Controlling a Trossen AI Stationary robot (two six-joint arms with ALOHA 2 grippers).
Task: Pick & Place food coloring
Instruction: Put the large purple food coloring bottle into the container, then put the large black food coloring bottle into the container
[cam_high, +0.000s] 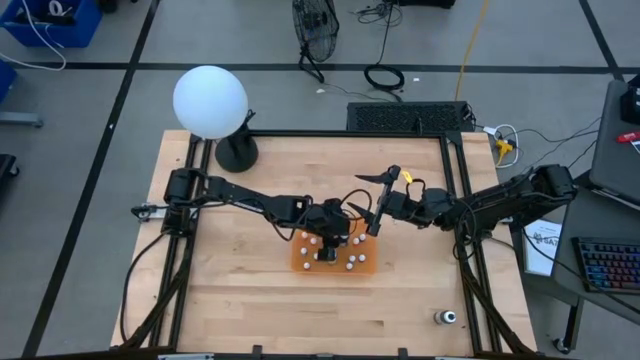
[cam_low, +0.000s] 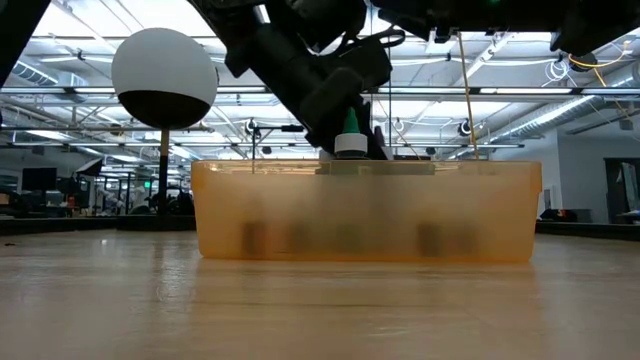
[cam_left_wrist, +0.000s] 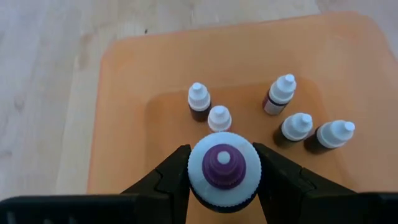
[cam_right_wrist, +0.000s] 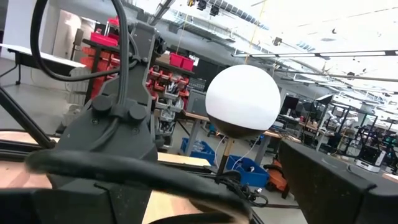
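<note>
My left tool (cam_left_wrist: 222, 169) is clamped on one food coloring bottle (cam_left_wrist: 222, 168), one finger on each side of its white cap. In the left wrist view I look straight down on its cap and purple tip, so its long axis is upright, in line w/ the tool. In the low view another bottle (cam_low: 351, 140), with a green tip, shows above the rim of the orange tray (cam_low: 365, 212).

The relation that matters for the next move, in my judgement: the held bottle is directly over the tray (cam_left_wrist: 124, 93), and the free floor lies beside the standing bottles, toward the near wall. Straight below, the closest standing bottle (cam_left_wrist: 219, 118) is just beside the held one, so a plain descent may knock it. The left arm is the nearer one; it is already over the tray.

My right tool (cam_high: 378, 215) is at the far right edge of the tray (cam_high: 300, 262), lifted above the counter (cam_high: 230, 300). It is open.

Count: 5 small bottles stand in the tray in the left wrist view, all upright w/ white caps, plus 1 in my tool. One more bottle (cam_high: 447, 318) stands alone on the counter near the front right corner, well apart from the tray. 1 white globe lamp (cam_high: 210, 102) at the far left corner.
</note>
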